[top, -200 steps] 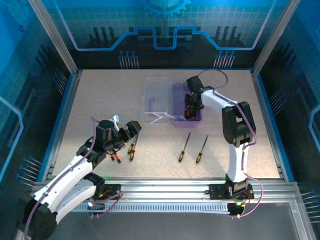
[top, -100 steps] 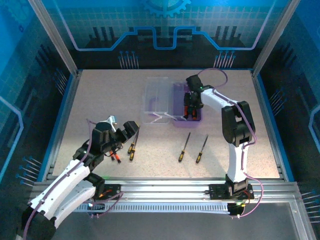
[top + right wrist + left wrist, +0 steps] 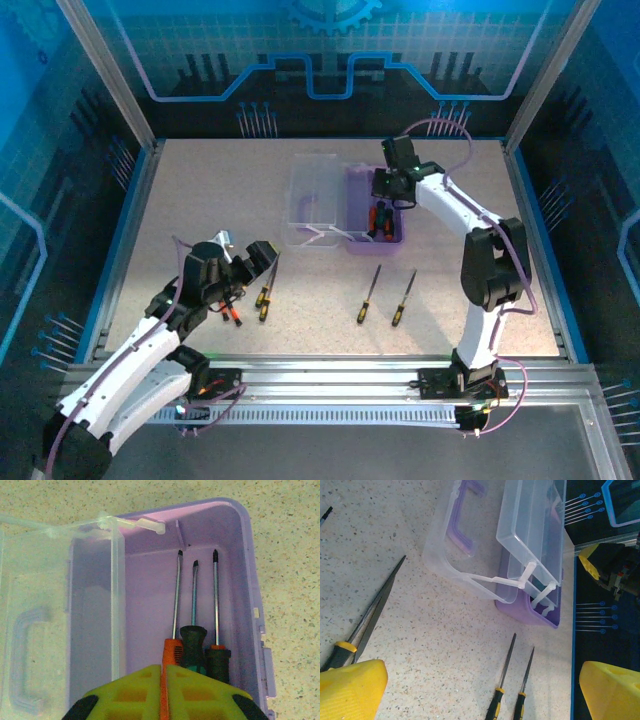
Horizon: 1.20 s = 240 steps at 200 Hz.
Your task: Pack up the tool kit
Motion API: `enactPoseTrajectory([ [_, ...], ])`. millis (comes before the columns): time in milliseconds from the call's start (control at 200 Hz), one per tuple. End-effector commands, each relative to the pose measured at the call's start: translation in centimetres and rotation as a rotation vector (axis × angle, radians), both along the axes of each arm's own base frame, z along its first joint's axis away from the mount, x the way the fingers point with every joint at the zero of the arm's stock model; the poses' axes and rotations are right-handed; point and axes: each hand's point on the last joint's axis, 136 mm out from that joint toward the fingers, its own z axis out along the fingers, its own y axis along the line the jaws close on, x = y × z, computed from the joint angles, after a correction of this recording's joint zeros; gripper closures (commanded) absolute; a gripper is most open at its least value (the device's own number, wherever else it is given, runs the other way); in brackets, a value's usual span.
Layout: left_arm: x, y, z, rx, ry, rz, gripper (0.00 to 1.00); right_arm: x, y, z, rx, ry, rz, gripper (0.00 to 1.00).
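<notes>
Mid-pack: the purple case (image 3: 398,240) sits far-centre on the bench (image 3: 200,190), with its clear lid (image 3: 312,195) hinged open to the left. Inside, three screwdrivers (image 3: 193,635) lie side by side in the half away from the lid, tips pointing away from the wrist camera. Their handles are orange, green-black, and dark with an orange collar.

Over the far part of the case hovers the right end effector (image 3: 393,185), fingers pressed together on nothing (wrist view: pads meet above the handles, no tool between). Over the near-left bench the left end effector (image 3: 250,262) is spread wide and empty, just beside a yellow-black screwdriver (image 3: 265,295). A red-handled screwdriver (image 3: 234,313) lies partly under that arm. Two more yellow-black drivers (image 3: 369,294) lie near-centre, parallel, in front of the case.

Step, as judged: between placements, with loose drivers not yet packed and the lid not closed.

Next move likely calls for:
- One arm drops onto a loose driver, jaws straddling the slim handle crosswise.
- It goes low enough to pinch the driver off the flat bench.
- It lays the driver in the free lid-side half of the case.

Lid closing comes last.
</notes>
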Motion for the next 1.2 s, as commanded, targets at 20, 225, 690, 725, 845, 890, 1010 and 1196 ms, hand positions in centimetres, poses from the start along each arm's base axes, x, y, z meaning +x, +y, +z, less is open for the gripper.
enactPoseTrajectory([
  [20, 0.1, -0.6, 0.8, -0.001, -0.011, -0.027, 0.01, -2.1, 0.0, -4.8, -0.011, 0.132, 0.017, 0.89],
  [225, -0.1, -0.6, 0.5, 0.006, 0.003, -0.036, 0.01, -4.1, -0.3, -8.4, -0.021, 0.204, 0.02, 0.89],
  [690, 0.1, -0.9, 0.9, 0.018, -0.006, -0.058, 0.01, -4.5, 0.5, -4.0, 0.017, 0.129, 0.094, 0.87],
  [725, 0.0, -1.0, 0.9, 0.021, -0.001, -0.066, 0.01, -4.4, 0.5, -2.6, 0.026, 0.101, 0.093, 0.86],
  [845, -0.3, -1.3, 0.9, 0.046, 0.01, -0.105, 0.01, -4.7, 0.3, 1.2, 0.043, 0.025, 0.093, 0.82],
  [890, -0.5, -1.1, 0.8, 0.066, 0.02, -0.112, 0.01, -4.9, 0.2, 2.4, 0.047, 0.003, 0.092, 0.81],
  [1010, -0.9, -0.4, 0.3, 0.148, 0.048, -0.126, 0.02, -6.0, -0.5, 4.4, 0.046, -0.037, 0.082, 0.77],
  [1196, -1.5, 0.3, -2.0, 0.303, 0.16, -0.163, 0.11, -8.3, -0.8, 5.0, 0.111, -0.093, 0.066, 0.64],
])
